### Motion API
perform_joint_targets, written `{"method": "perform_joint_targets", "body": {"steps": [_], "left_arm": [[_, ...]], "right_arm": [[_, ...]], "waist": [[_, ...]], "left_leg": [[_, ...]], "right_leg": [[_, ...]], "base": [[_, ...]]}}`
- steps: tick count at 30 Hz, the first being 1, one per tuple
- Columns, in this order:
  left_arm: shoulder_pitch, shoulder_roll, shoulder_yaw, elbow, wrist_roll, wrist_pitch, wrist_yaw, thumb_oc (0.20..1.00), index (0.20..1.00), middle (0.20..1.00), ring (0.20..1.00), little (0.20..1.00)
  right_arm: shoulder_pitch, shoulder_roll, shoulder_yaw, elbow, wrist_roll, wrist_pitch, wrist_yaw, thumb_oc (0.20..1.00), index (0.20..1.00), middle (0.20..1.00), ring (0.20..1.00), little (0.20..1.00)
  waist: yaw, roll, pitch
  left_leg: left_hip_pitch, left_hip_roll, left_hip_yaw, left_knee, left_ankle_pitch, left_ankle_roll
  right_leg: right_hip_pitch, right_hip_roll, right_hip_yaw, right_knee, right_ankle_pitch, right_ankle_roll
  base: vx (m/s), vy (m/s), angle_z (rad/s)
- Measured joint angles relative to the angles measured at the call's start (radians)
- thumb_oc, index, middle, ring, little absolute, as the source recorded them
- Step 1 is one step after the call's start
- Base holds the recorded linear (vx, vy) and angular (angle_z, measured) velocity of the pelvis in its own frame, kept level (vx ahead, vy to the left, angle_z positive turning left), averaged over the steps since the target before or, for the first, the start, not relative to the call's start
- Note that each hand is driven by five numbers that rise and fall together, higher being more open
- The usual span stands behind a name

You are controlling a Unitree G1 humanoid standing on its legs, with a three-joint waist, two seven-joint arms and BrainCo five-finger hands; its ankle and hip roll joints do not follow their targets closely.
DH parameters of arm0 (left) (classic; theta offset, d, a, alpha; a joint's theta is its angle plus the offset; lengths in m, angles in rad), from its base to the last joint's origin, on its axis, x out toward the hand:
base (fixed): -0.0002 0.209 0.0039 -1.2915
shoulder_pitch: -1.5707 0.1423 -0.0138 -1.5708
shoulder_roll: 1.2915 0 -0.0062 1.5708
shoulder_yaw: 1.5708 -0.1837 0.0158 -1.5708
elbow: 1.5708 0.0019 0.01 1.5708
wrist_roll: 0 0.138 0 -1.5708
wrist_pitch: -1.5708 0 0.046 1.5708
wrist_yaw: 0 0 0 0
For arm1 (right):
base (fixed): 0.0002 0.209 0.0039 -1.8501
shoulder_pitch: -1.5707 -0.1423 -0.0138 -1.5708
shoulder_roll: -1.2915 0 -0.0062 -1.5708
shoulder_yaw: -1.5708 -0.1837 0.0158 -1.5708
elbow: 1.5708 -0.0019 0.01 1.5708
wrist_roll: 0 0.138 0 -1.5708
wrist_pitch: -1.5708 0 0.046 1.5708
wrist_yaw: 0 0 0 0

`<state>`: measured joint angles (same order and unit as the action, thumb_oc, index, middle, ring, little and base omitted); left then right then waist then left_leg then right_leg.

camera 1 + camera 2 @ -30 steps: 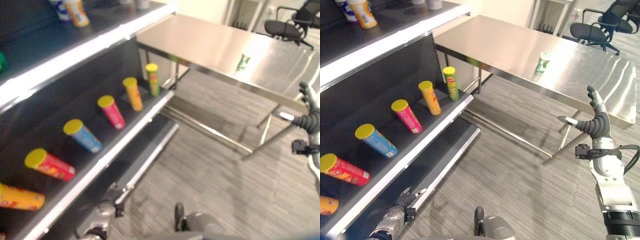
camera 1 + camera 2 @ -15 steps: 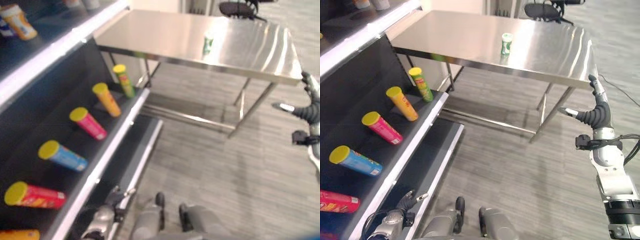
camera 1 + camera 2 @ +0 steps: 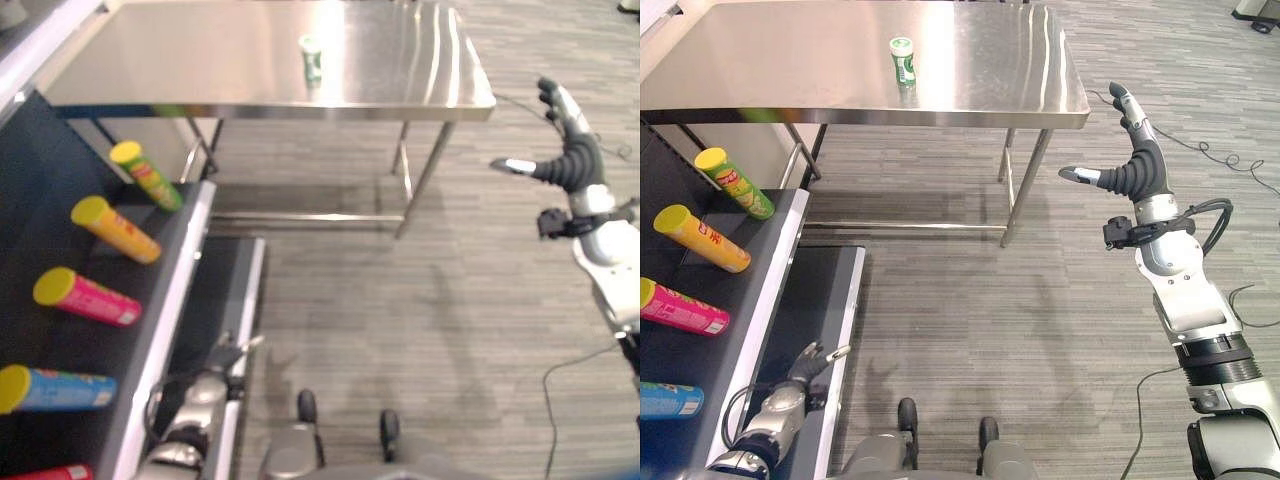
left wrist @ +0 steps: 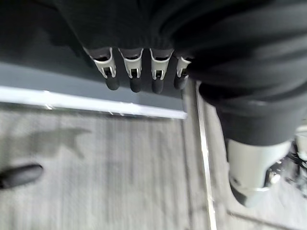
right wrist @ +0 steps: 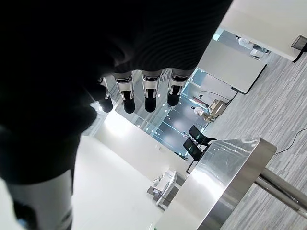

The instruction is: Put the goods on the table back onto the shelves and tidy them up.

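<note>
One small green can [image 3: 902, 60] stands upright on the steel table [image 3: 970, 80], with nothing else beside it. Yellow-lidded snack tubes lie tilted on the shelf [image 3: 765, 285]: green [image 3: 735, 184], orange [image 3: 702, 238], pink [image 3: 682, 307], blue and red. The right hand [image 3: 1130, 165] is raised in the air off the table's corner, fingers straight and thumb spread, holding nothing, well apart from the can. The left hand [image 3: 805, 362] hangs low by the bottom shelf's edge, fingers relaxed and empty.

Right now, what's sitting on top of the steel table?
One small green and white can stands upright on the steel table, toward its near edge. The rest of the tabletop in view is bare. Its far left corner runs out of the picture, so that part cannot be checked.
</note>
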<state>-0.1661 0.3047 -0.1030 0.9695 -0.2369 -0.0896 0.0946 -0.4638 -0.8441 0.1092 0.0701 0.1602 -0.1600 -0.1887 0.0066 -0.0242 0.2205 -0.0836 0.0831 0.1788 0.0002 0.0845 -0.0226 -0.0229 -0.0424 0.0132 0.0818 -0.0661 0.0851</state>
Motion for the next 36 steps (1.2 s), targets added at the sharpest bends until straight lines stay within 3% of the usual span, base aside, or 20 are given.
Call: {"method": "perform_joint_targets", "body": {"steps": [7, 8, 9, 11, 15, 19, 27, 31, 33, 34, 36], "left_arm": [[0.023, -0.016, -0.017, 0.012, 0.001, 0.01, 0.001, 1.0, 1.0, 1.0, 1.0, 1.0], [0.046, -0.012, -0.026, 0.012, 0.002, 0.01, 0.001, 1.0, 1.0, 1.0, 1.0, 1.0], [0.063, -0.014, -0.017, 0.002, 0.003, 0.016, -0.003, 1.0, 1.0, 1.0, 1.0, 1.0], [0.146, -0.011, 0.001, -0.131, 0.006, 0.018, -0.029, 1.0, 1.0, 1.0, 1.0, 1.0], [0.265, 0.005, 0.0, -0.142, 0.021, 0.043, -0.041, 1.0, 1.0, 1.0, 1.0, 1.0], [0.287, 0.006, 0.001, -0.142, 0.021, 0.048, -0.041, 1.0, 1.0, 1.0, 1.0, 1.0], [0.233, 0.012, 0.027, -0.144, 0.021, 0.039, -0.024, 1.0, 1.0, 1.0, 1.0, 1.0], [0.231, 0.015, 0.024, -0.102, 0.022, 0.023, -0.022, 1.0, 1.0, 1.0, 1.0, 1.0], [0.24, 0.011, 0.025, -0.043, 0.025, 0.025, -0.026, 1.0, 1.0, 1.0, 1.0, 1.0], [0.221, 0.006, 0.023, -0.004, 0.046, 0.02, -0.033, 1.0, 1.0, 1.0, 1.0, 1.0], [0.224, -0.002, 0.022, 0.035, 0.064, 0.028, -0.041, 1.0, 1.0, 1.0, 1.0, 1.0]], "right_arm": [[0.002, 0.0, -0.011, 0.0, 0.0, 0.002, -0.005, 1.0, 1.0, 1.0, 1.0, 1.0], [0.011, 0.001, -0.01, 0.0, 0.0, 0.002, -0.015, 1.0, 1.0, 1.0, 1.0, 1.0], [0.029, 0.005, -0.026, -0.003, -0.006, 0.004, -0.015, 1.0, 1.0, 1.0, 1.0, 1.0], [0.172, 0.064, -0.209, -0.012, -0.014, 0.004, -0.044, 1.0, 1.0, 1.0, 1.0, 1.0], [0.252, 0.066, -0.316, 0.075, -0.022, 0.044, -0.069, 1.0, 1.0, 1.0, 1.0, 1.0], [0.286, 0.071, -0.322, 0.082, -0.024, 0.047, -0.068, 1.0, 1.0, 1.0, 1.0, 1.0], [0.293, 0.072, -0.322, 0.063, -0.043, 0.04, -0.062, 1.0, 1.0, 1.0, 1.0, 1.0], [0.289, 0.071, -0.316, 0.019, -0.042, 0.035, -0.053, 1.0, 1.0, 1.0, 1.0, 1.0], [0.281, 0.064, -0.317, 0.006, -0.042, 0.035, -0.046, 1.0, 1.0, 1.0, 1.0, 1.0], [0.273, 0.06, -0.327, 0.001, -0.04, 0.035, -0.048, 1.0, 1.0, 1.0, 1.0, 1.0], [0.244, 0.058, -0.321, 0.0, -0.039, 0.035, -0.049, 1.0, 1.0, 1.0, 1.0, 1.0]], "waist": [[-0.014, -0.001, -0.011], [-0.004, -0.018, -0.063], [0.003, -0.017, -0.062], [0.014, -0.032, -0.061], [0.021, -0.023, -0.054], [0.019, -0.016, -0.036], [0.013, -0.034, 0.001], [0.025, -0.037, 0.041], [0.034, -0.032, 0.053], [0.03, -0.033, 0.063], [0.047, -0.029, 0.077]], "left_leg": [[-0.001, -0.007, -0.003, -0.01, 0.0, 0.0], [-0.007, -0.019, -0.002, -0.018, 0.001, 0.001], [-0.006, -0.016, -0.006, -0.016, 0.001, 0.001], [-0.006, -0.015, -0.056, 0.007, 0.0, 0.0], [-0.006, -0.009, -0.098, 0.016, -0.004, -0.007], [-0.006, -0.003, -0.118, 0.019, -0.006, -0.029], [-0.009, -0.002, -0.116, 0.032, -0.006, -0.034], [-0.022, 0.01, -0.121, 0.122, -0.056, -0.043], [-0.072, 0.009, -0.177, 0.195, -0.086, -0.059], [-0.173, -0.008, -0.215, 0.33, -0.115, -0.093], [-0.259, -0.016, -0.271, 0.254, -0.108, -0.103]], "right_leg": [[0.003, -0.002, -0.001, -0.016, 0.002, -0.001], [-0.007, -0.018, -0.003, -0.029, 0.01, 0.011], [-0.005, -0.02, -0.013, -0.029, 0.01, 0.011], [0.018, -0.023, -0.061, -0.03, 0.006, 0.009], [0.027, -0.016, -0.085, -0.028, -0.003, 0.003], [0.034, -0.012, -0.103, -0.024, -0.02, -0.006], [0.007, -0.015, -0.101, 0.034, -0.043, -0.021], [-0.001, -0.01, -0.078, 0.081, -0.067, -0.025], [0.003, -0.015, -0.062, 0.076, -0.083, -0.049], [-0.001, -0.022, -0.048, 0.046, -0.069, -0.059], [0.002, -0.041, -0.023, 0.002, -0.046, -0.068]], "base": [[0.02, 0.008, 0.0], [-0.04, 0.004, 0.02], [-0.06, -0.01, 0.13], [-0.05, -0.003, 0.35], [-0.01, 0.004, 0.14], [0.02, -0.005, 0.1], [0.03, -0.029, -0.02], [0.19, 0.032, -0.15], [0.34, 0.1, -0.11], [0.4, 0.095, -0.29], [0.52, 0.141, -0.18]]}}
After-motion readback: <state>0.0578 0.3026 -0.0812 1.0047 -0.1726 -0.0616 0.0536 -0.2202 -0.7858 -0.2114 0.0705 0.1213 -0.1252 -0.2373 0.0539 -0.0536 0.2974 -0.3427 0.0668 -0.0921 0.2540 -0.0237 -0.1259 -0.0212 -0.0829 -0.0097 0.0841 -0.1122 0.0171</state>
